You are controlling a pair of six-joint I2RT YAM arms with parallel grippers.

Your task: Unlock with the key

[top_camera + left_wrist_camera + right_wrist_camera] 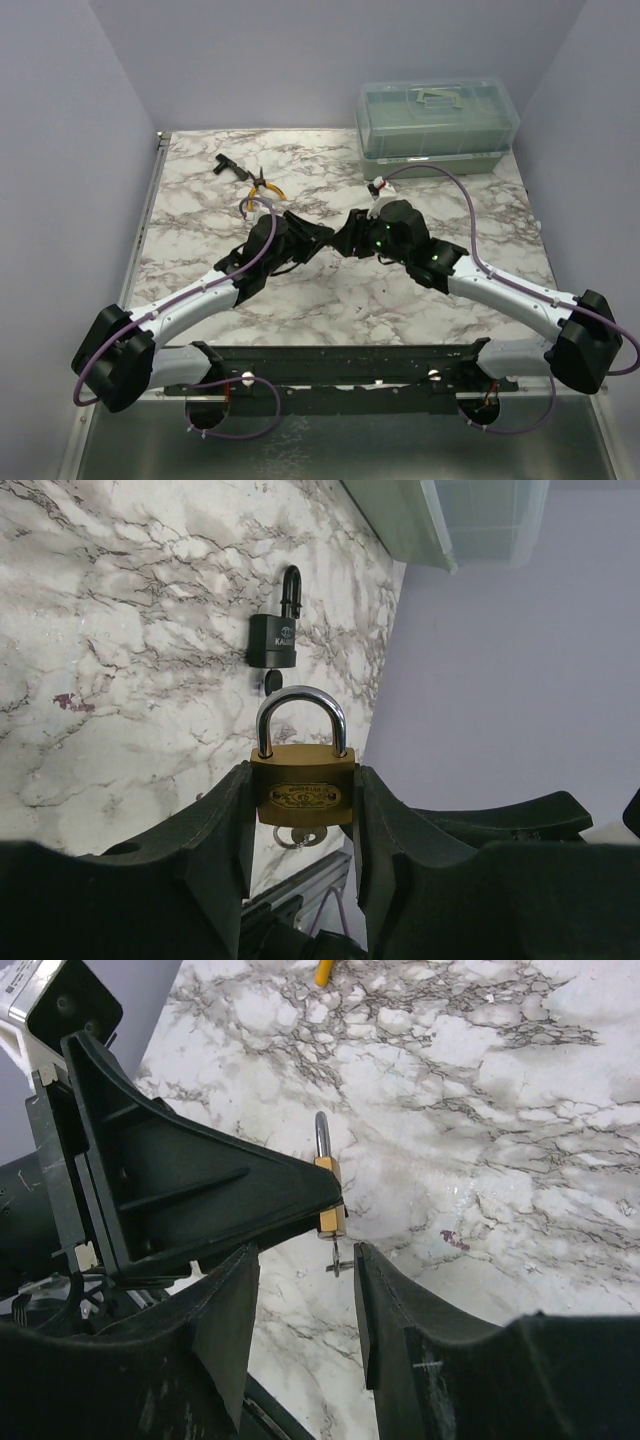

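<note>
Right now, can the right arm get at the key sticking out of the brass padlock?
Probably yes. The right gripper is open with the key between its fingers and nothing in the way. The left gripper clamps the brass padlock by its body, leaving the key end bare.

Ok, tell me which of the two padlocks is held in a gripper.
The brass padlock, clamped upright in the left gripper. The black padlock lies flat on the marble table beyond it, with no gripper on it.
</note>
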